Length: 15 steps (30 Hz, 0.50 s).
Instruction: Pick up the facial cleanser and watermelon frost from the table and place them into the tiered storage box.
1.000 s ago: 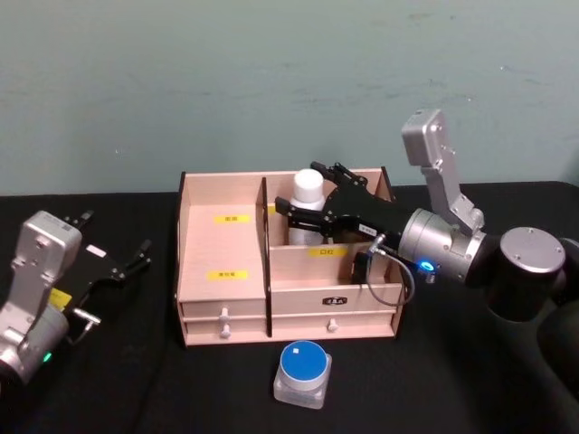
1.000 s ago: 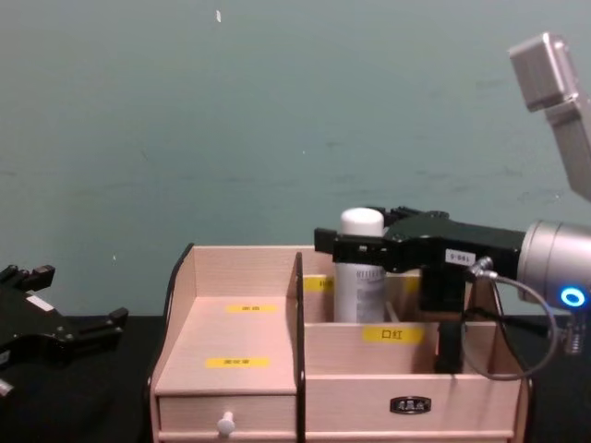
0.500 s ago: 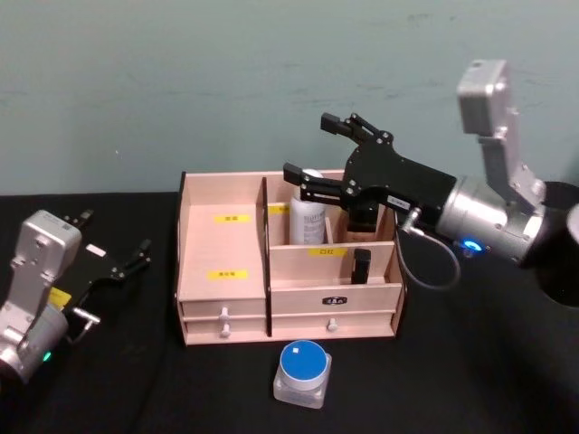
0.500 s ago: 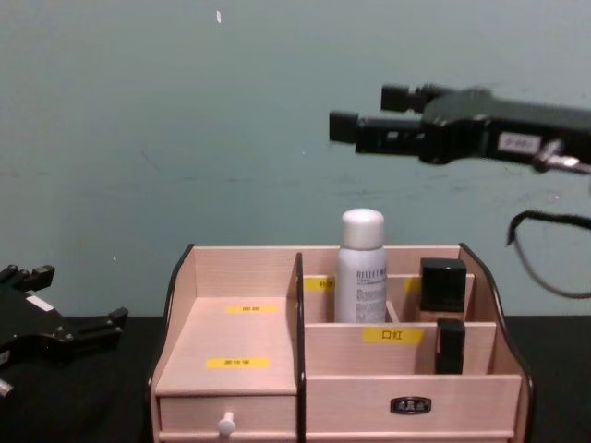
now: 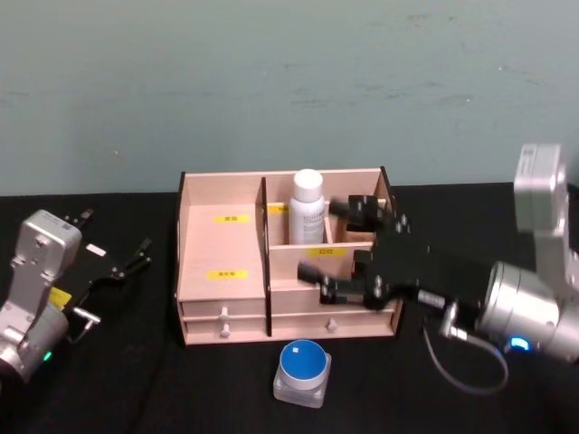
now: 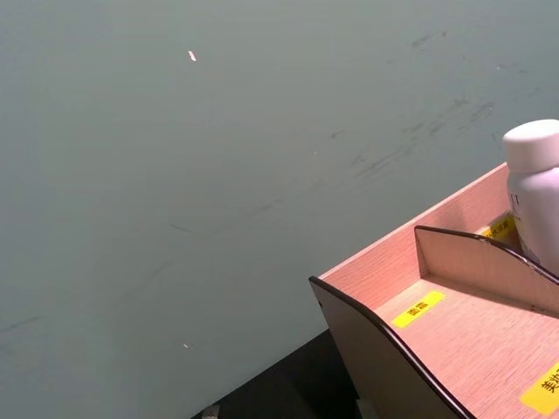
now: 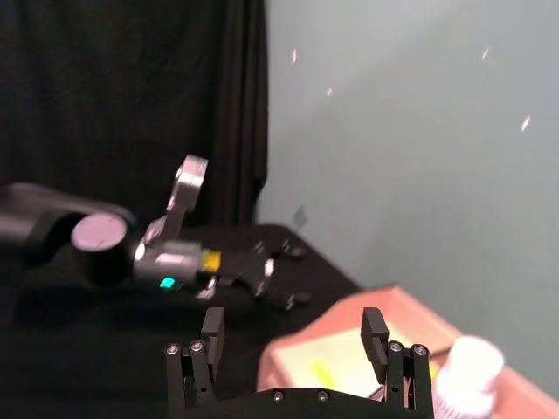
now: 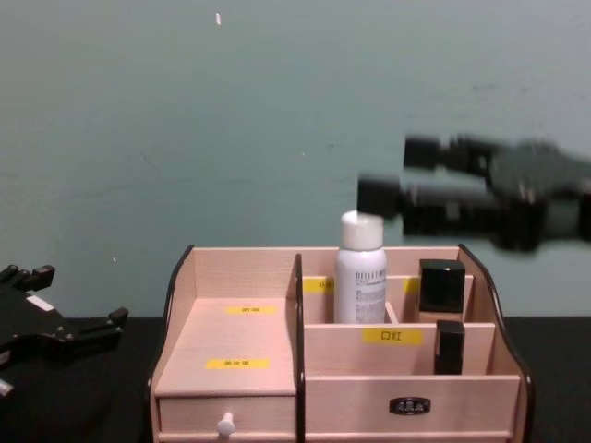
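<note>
While the facial cleanser (image 5: 308,204) is standing in a rear compartment of the tiered storage box (image 5: 206,249), the right gripper (image 5: 336,249) is hovering before it, jaws spread, empty. Next it is likely needing to descend onto the watermelon frost (image 5: 302,363) on the worktop (image 5: 136,384). The left gripper (image 5: 113,253) is idling at left, jaws parted.

I see the light wooden tiered storage box (image 5: 204,244), with dark-edged curved sides, standing upright mid-way across the black table (image 5: 181,389). Its drawers with white knobs face me, and yellow labels mark its steps. The white facial cleanser bottle (image 5: 308,206), with a rounded white cap, stands upright in the rear compartment just right of the central divider. The watermelon frost (image 5: 302,371), a small clear jar with a round blue lid, sits on the table just in front of the box, not touching it.
</note>
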Motion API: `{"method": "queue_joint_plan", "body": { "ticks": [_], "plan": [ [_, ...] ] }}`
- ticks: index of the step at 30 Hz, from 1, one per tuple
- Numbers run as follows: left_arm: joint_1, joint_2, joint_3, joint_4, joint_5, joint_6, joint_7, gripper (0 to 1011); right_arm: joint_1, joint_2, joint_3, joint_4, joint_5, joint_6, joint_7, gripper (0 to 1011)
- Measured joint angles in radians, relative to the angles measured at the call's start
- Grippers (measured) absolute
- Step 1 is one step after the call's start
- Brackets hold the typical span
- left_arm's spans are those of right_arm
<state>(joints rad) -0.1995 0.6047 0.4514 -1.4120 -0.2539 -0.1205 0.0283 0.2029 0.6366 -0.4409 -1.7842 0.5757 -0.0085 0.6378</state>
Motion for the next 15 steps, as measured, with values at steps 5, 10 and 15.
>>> {"method": "queue_joint_plan", "body": {
  "ticks": [5,10,15],
  "plan": [
    [0.000,0.000,0.000,0.000,0.000,0.000,0.000,1010,-0.040,0.018,-0.023,0.021,-0.005,-0.007,0.001,1003],
    [0.000,0.000,0.000,0.000,0.000,0.000,0.000,1009,-0.060,0.020,-0.054,0.070,-0.021,-0.006,0.006,1003],
    [0.000,0.000,0.000,0.000,0.000,0.000,0.000,1010,-0.061,0.005,-0.089,0.128,-0.051,0.005,0.009,1003]
  ]
}}
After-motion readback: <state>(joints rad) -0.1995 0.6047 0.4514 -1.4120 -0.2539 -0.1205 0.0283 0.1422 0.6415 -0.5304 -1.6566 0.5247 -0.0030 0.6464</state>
